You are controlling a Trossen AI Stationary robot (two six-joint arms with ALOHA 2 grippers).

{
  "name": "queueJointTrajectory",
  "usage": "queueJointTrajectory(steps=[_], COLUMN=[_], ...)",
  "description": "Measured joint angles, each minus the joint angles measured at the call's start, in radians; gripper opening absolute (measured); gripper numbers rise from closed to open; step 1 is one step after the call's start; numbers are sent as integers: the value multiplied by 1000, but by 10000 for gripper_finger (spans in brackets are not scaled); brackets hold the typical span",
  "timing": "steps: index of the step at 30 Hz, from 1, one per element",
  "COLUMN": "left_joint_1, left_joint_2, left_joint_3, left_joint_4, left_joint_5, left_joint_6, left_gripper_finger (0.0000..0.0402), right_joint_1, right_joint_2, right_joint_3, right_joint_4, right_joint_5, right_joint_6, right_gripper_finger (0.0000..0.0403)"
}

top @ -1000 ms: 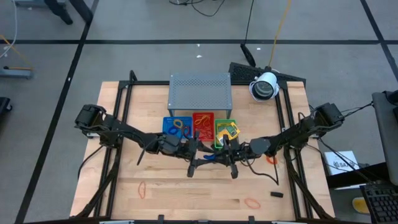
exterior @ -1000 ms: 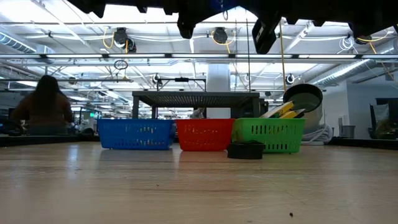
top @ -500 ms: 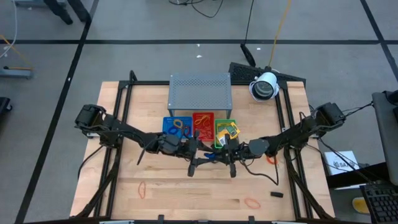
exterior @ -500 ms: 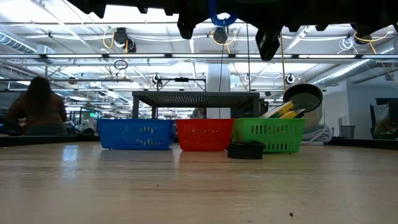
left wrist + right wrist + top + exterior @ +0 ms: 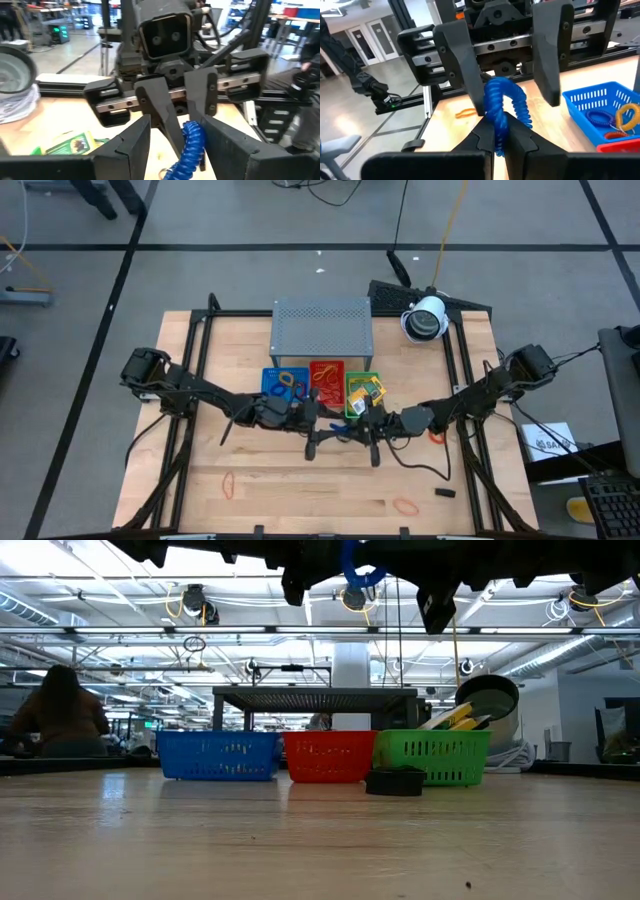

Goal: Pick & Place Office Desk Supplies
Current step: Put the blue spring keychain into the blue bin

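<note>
Your right gripper [image 5: 501, 131] pinches the blue coil ring [image 5: 504, 104] high above the worktop [image 5: 280, 480], while your left gripper [image 5: 507, 55] waits spread around it, apparently for a handover toward the blue tray [image 5: 283, 381].

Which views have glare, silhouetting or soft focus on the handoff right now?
Low view: both arms are black silhouettes against bright ceiling lights, only the blue coil ring reads in colour; the tabletop carries a soft sheen. Right wrist view: right gripper shut on the coil, its near fingers soft. Left wrist view: left gripper open around it, near fingers blurred. High view: even light, no glare.
</note>
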Motion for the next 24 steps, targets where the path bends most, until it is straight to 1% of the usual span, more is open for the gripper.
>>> queueJointTrajectory(steps=[4,9,18,21,24], left_joint_1=[0,0,0,0,-1], left_joint_2=[0,0,-2,-2,-2], left_joint_3=[0,0,0,0,0], left_joint_4=[0,-2,-39,-41,-41], left_joint_5=[-26,-18,-2,0,6], left_joint_6=[-1,0,-1,5,10], left_gripper_finger=[179,179,178,160,114], right_joint_1=[0,0,0,0,0], right_joint_2=[0,0,1,1,1], right_joint_3=[0,0,-1,-1,-1], right_joint_4=[0,1,5,5,5], right_joint_5=[2,25,25,25,27], right_joint_6=[0,-8,-19,-19,-19], right_gripper_finger=[9,9,9,9,9])
